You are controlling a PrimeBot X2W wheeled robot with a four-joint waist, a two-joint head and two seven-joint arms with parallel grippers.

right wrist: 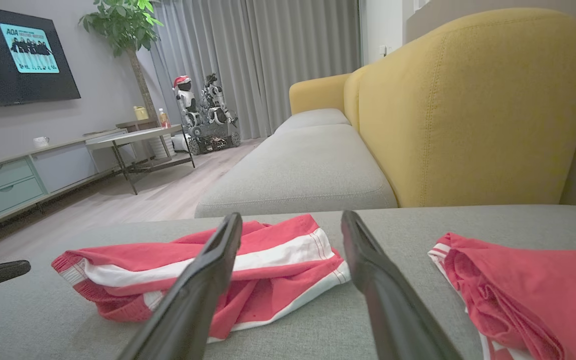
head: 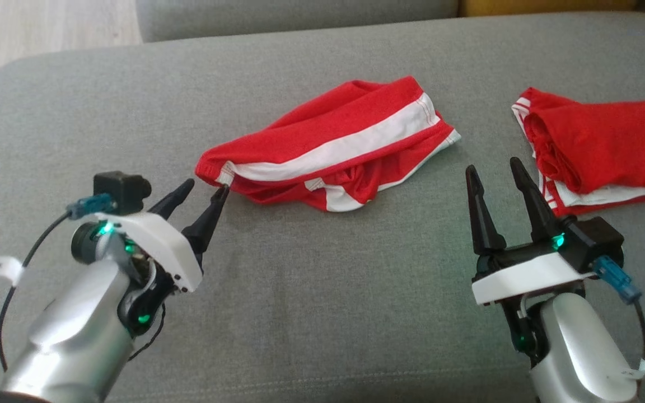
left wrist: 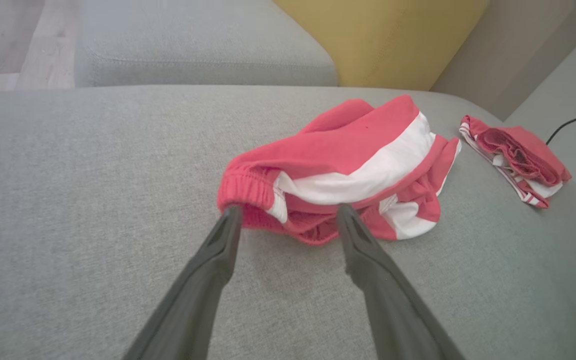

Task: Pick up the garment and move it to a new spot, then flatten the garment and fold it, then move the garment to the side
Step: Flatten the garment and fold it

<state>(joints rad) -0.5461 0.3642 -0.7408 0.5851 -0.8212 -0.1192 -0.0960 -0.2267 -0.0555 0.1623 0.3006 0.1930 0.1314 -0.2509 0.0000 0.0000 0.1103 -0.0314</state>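
The garment [head: 333, 151] is a pair of red shorts with a broad white stripe, lying crumpled in the middle of the grey sofa cushion [head: 311, 291]. My left gripper [head: 208, 186] is open at its elastic waistband end, and one fingertip is just short of the hem. In the left wrist view the waistband of the garment [left wrist: 348, 165] sits just beyond my left gripper [left wrist: 289, 209], whose fingers stand apart. My right gripper [head: 493, 164] is open and holds nothing, just right of the garment. In the right wrist view the garment [right wrist: 208, 265] lies behind my right gripper [right wrist: 292, 216].
A second red and white garment [head: 602, 151] lies folded at the cushion's right end, close to my right gripper. A yellow backrest [right wrist: 468, 110] rises behind the cushion. Another grey cushion [head: 294, 17] adjoins at the back, with wooden floor [head: 37, 28] to the left.
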